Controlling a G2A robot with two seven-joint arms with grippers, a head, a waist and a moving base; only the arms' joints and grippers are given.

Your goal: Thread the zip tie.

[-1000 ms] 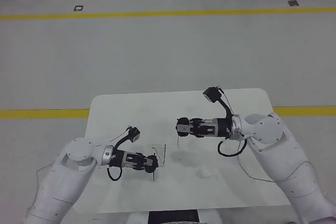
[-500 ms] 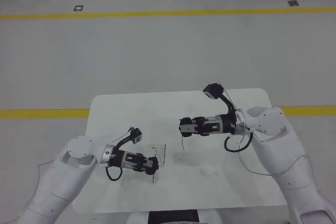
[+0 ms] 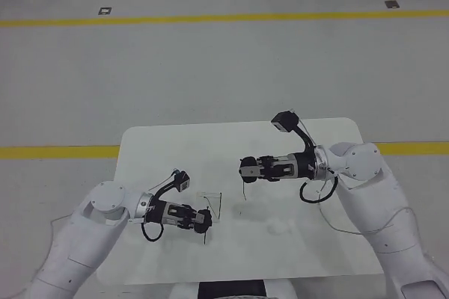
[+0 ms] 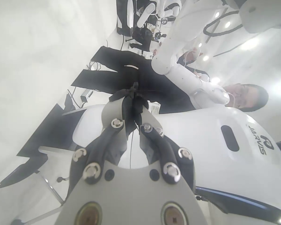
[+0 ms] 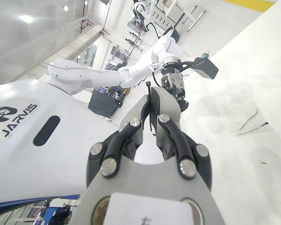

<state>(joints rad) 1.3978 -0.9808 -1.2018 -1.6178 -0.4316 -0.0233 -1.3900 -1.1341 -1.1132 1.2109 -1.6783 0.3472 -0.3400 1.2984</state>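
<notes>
Zip tie [image 5: 148, 86] is clamped in right tool [image 5: 150, 105], strip [image 4: 131, 146] in left tool [image 4: 132, 105] at 7 o'clock; threading could be missed through flexing.

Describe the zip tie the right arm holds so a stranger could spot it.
Above the white table, find the right pincer. The black zip tie is clamped in it, square head poking out past the tips. The loose ties lie flat on the tabletop instead.

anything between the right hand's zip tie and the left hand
Nothing visible. The right hand is shut on the zip tie, the left hand on a second tie, with only open air above the table between them. Spare ties lie flat on the table, seemingly below that line.
</notes>
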